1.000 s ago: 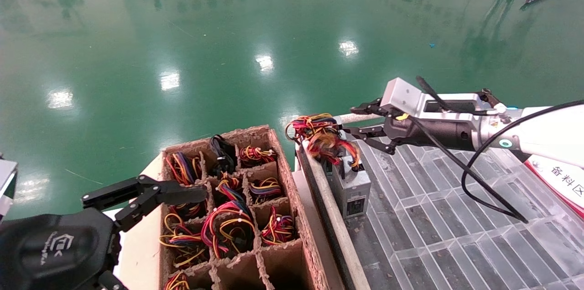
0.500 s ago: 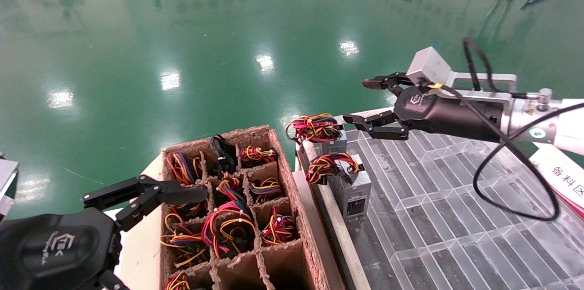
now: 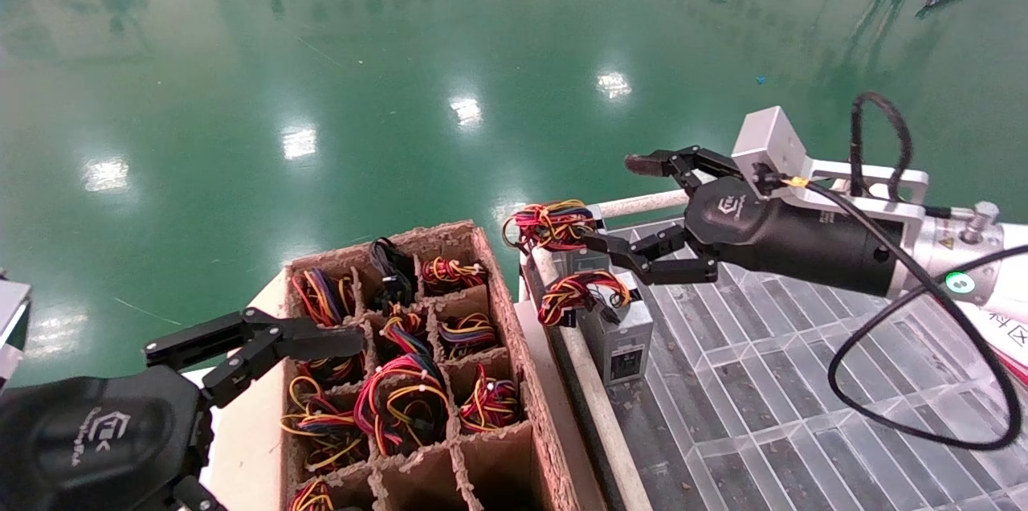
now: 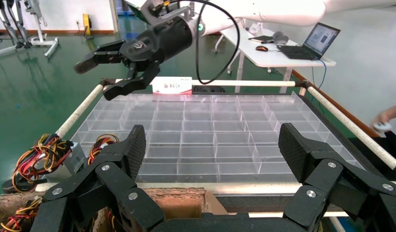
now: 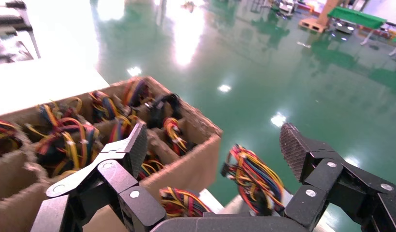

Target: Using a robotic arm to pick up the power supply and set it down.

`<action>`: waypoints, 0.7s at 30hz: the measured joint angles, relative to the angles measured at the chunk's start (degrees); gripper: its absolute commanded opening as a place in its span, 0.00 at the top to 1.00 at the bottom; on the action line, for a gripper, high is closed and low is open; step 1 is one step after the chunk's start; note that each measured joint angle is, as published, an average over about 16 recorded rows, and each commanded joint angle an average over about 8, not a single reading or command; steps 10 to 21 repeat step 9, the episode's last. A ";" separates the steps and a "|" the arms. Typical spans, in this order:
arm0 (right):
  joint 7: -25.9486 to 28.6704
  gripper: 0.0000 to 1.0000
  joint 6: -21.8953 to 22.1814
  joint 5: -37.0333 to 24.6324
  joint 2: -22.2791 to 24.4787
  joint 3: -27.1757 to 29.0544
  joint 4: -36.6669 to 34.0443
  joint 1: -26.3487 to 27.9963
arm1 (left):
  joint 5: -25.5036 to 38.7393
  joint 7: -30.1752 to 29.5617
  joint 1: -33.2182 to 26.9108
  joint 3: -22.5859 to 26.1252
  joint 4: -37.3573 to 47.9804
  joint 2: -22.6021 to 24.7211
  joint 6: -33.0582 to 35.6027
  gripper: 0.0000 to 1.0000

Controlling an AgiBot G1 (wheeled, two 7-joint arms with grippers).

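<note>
Seen from the head: white rounded robotic arm with silver wrist block and looping black cable (image 3: 976,274) reaching in from the right, its black multi-link right hand (image 3: 614,202) spread open, empty, raised in the air. Just below the lower fingers (image 3: 634,254), a small silver-grey metal power supply (image 3: 622,332) with a black-and-white label and a tied bundle of red, yellow and orange wires, standing upright on the clear plastic grid tray surface (image 3: 771,406). Not touched by the fingers. Beyond it, under the fingertips, a second silver-grey box with a wire bundle (image 3: 562,234) at the tray's far corner. Both hard against the tray's pale tube rail (image 3: 590,394); beside that rail, a brown fibre divider carton (image 3: 526,350) with cells full of coloured wire bundles.

From the left wrist only: the tray's whole span, nearly all its cells bare, open room on the arm's side of the two boxes; the right hand (image 4: 101,75) hanging above the tray's far rail; a white desk with a laptop (image 4: 319,41) behind.

From the right wrist only: the spread finger pads (image 5: 293,150), carton and wire bundles below, green glossy floor (image 5: 283,63) past the edge.

Black left hand (image 3: 265,350) parked low over the carton's near-left side, fingers wide open, empty.
</note>
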 measured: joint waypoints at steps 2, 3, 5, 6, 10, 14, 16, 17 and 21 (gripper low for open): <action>1.37 0.00 -0.30 0.51 0.88 1.03 2.53 -1.55 | 0.00 0.00 0.00 0.00 0.00 0.00 0.00 0.00; 1.71 0.00 -0.37 0.64 1.10 1.29 3.16 -1.93 | 0.00 0.00 0.00 0.00 0.00 0.00 0.00 0.00; 2.39 0.00 -0.52 0.90 1.54 1.81 4.43 -2.71 | 0.00 0.00 0.00 0.00 0.00 0.00 0.00 0.00; 2.73 0.00 -0.60 1.03 1.76 2.06 5.05 -3.09 | 0.00 0.00 0.00 0.00 0.00 0.00 0.00 0.00; 3.75 0.00 -0.82 1.41 2.41 2.84 6.94 -4.25 | 0.00 0.00 0.00 0.00 0.00 0.00 0.00 0.00; 3.75 0.00 -0.82 1.41 2.41 2.84 6.94 -4.25 | 0.00 0.00 0.00 0.00 0.00 0.00 0.00 0.00; 3.75 0.00 -0.82 1.41 2.41 2.84 6.94 -4.25 | 0.00 0.00 0.00 0.00 0.00 0.00 0.00 0.00; 3.75 0.00 -0.82 1.41 2.41 2.84 6.94 -4.25 | 0.00 0.00 0.00 0.00 0.00 0.00 0.00 0.00; 3.75 0.00 -0.82 1.41 2.41 2.84 6.94 -4.25 | 0.00 0.00 0.00 0.00 0.00 0.00 0.00 0.00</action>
